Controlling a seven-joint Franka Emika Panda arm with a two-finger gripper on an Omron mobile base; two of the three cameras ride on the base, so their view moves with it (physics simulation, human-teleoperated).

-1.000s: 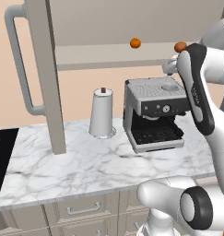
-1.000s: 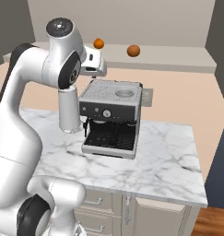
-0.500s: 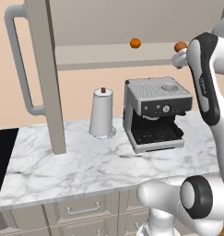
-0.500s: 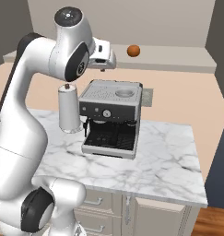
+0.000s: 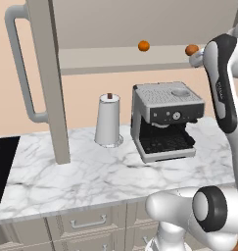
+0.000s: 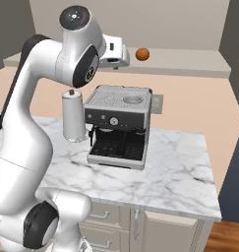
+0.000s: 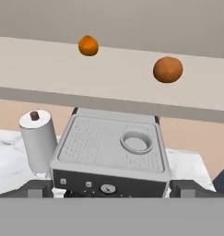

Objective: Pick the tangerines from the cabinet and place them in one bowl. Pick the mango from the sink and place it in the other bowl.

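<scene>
Two orange tangerines sit on the open cabinet's shelf point(image 5: 120, 59): one to the left point(image 5: 144, 46) point(image 7: 88, 45), one to the right point(image 5: 191, 50) point(image 6: 142, 54) point(image 7: 168, 69). The cabinet door point(image 5: 44, 78) stands swung open at the left, its curved handle point(image 5: 20, 68) facing out. My gripper point(image 7: 111, 188) point(image 6: 126, 55) hovers open in front of the shelf edge at tangerine height, just short of the right tangerine and empty, its fingertips point(image 7: 39, 186) wide apart. My hand covers the left tangerine in the right base view. The bowls, the mango and the sink are out of view.
A silver coffee machine point(image 5: 164, 122) point(image 6: 118, 125) point(image 7: 111, 154) stands on the marble counter point(image 5: 91, 171) right below my hand. A white paper towel roll on a holder stands to its left. A black cooktop point(image 5: 0, 169) lies at the far left.
My arm has lifted and carried the hand up and toward the shelf, closer to the right tangerine. The jaws stay open. The tangerines have not moved.
</scene>
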